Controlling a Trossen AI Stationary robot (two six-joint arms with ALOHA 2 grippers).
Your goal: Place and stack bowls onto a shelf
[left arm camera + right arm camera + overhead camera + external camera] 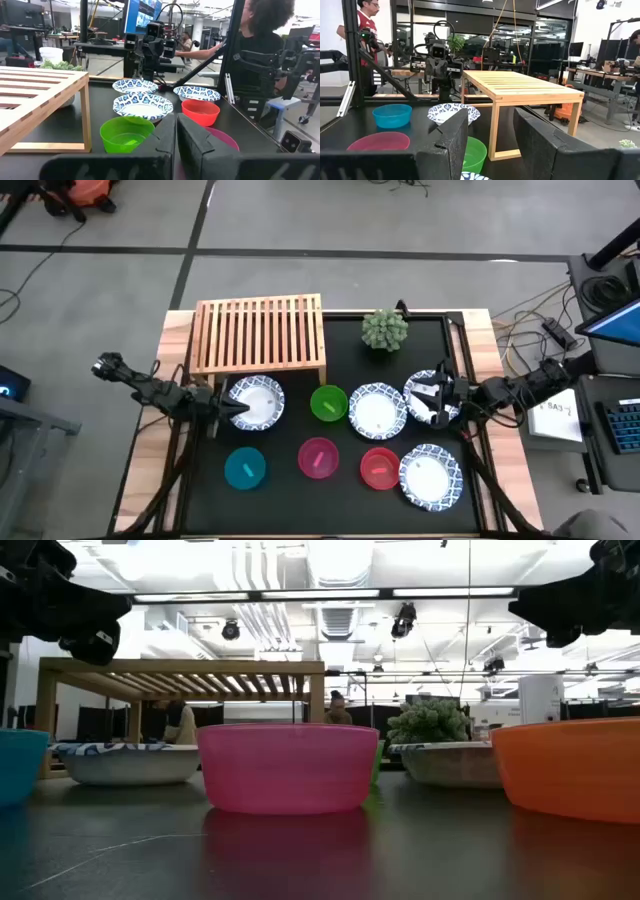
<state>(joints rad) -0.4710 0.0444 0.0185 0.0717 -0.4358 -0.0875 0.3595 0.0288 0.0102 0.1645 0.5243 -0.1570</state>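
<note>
I see four plain bowls: teal [245,468], green [328,403], pink [318,458], red [379,468]. White bowls [257,402] have blue patterned rims. Light-wood shelf [259,332], black mat [340,500], green plant [384,329].

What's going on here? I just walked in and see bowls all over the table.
Two robot arms are set to put bowls on the slatted light-wood shelf, which carries nothing yet. The left hand, shut, hovers by a blue-rimmed white bowl. The right hand, open, hovers over another patterned bowl. Neither holds anything; the small plastic bowls sit untouched.
</note>
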